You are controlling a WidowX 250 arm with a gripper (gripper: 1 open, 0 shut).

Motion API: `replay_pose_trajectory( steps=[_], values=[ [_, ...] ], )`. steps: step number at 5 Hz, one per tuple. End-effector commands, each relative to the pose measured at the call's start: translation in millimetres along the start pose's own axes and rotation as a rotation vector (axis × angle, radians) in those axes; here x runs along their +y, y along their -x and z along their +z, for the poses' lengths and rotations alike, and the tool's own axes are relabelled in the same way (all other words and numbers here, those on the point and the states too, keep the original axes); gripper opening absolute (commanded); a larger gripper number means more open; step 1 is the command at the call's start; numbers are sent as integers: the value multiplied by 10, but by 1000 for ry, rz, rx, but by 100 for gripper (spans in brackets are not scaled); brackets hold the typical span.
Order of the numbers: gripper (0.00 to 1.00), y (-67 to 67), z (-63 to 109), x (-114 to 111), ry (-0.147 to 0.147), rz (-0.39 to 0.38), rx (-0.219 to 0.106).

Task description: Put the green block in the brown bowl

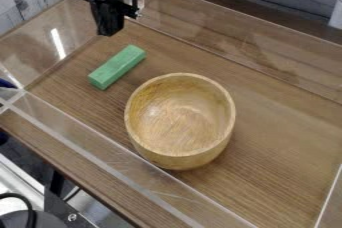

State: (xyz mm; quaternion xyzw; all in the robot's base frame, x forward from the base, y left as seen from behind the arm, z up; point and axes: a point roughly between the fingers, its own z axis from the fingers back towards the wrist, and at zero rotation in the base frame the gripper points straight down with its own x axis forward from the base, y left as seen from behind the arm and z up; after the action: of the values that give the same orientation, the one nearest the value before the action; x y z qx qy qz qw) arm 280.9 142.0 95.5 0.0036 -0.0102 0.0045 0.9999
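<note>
The block (116,67) is lying flat on the table (267,82), slantwise, just beside the upper-left rim of the bowl (181,119) but apart from it. Nothing is being held against it and nothing is resting on it. The bowl is standing upright and empty, nearer the middle of the table.

The gripper (111,27) is hanging above and behind the block, pointing straight down, clear of it. Nothing is being pinched between its jaws; whether they are parted or pressed together cannot be told from this view.

By the look of things, the pick-up step is the one in hand, and it is not yet done: the block is not being carried. For the next move, the jaws would need to be spread, brought down astride the block's narrow sides, and closed, before the block is lifted over the rim and let go inside the bowl.
</note>
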Motion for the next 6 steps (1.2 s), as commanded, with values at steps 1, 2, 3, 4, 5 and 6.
replay_pose_trajectory(
  steps=[1,2,3,4,5,6],
  values=[
    [100,-99,71,91,-31,-9,-46],
    [100,-95,-20,112,-34,-11,-36],
    [100,-84,-136,134,-39,-12,-28],
    [100,-66,-260,145,-43,-14,-18],
    [100,-52,-374,160,-44,-13,-4],
    [100,-39,-484,172,-43,-12,9]
  ],
)
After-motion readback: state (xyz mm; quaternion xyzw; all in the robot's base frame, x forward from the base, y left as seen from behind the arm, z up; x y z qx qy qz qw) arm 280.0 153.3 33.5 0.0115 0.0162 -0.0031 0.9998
